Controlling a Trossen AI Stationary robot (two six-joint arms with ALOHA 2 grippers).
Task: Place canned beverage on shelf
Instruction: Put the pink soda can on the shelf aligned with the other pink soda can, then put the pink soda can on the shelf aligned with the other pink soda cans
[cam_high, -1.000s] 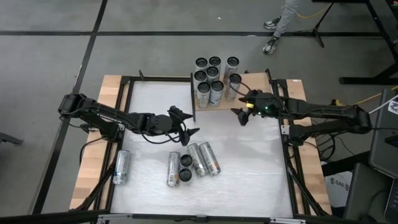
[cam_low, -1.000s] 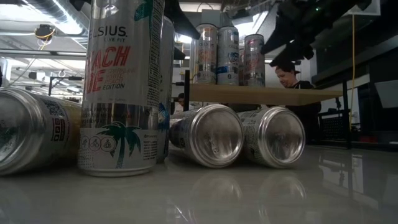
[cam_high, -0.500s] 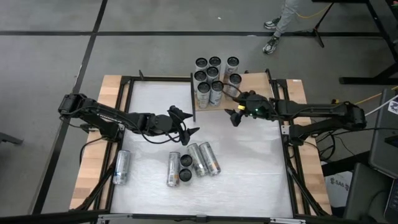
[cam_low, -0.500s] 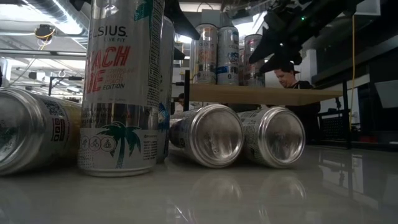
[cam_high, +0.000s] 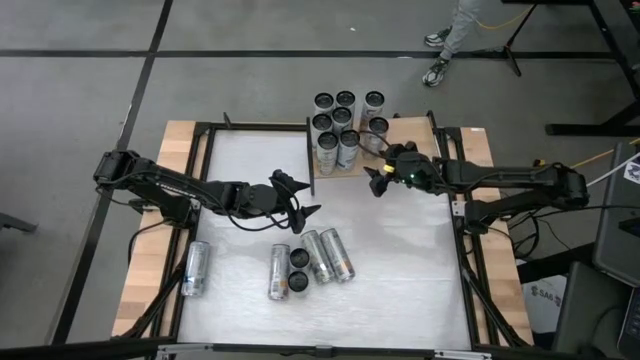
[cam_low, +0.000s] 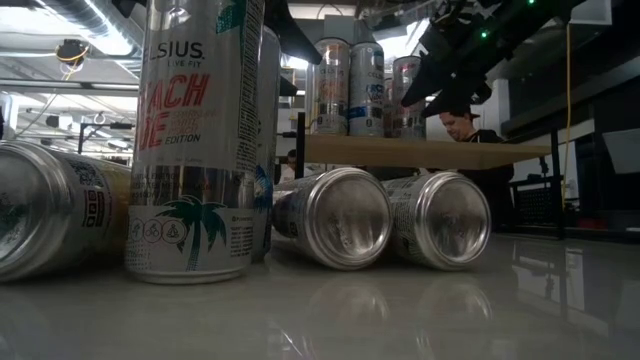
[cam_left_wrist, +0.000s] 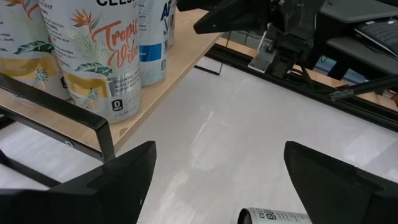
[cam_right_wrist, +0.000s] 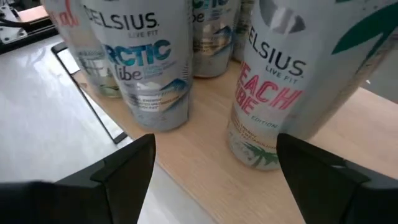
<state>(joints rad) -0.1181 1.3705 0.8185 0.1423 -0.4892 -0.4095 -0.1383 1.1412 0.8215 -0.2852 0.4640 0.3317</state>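
Right gripper hovers open and empty beside the pale wooden shelf; next, it must push the upright peach-labelled can farther back.

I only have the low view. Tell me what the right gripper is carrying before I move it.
Observer: Nothing. Its wrist view shows the right gripper open with no can in it, facing a peach-labelled can that stands upright on the shelf.
Operator: Give me the left gripper's position.
Observer: Seen from above, the left gripper hangs open and empty over the table, just left of the shelf's front corner.
Operator: Count the cans on the shelf.
Observer: From above, eight stand there.
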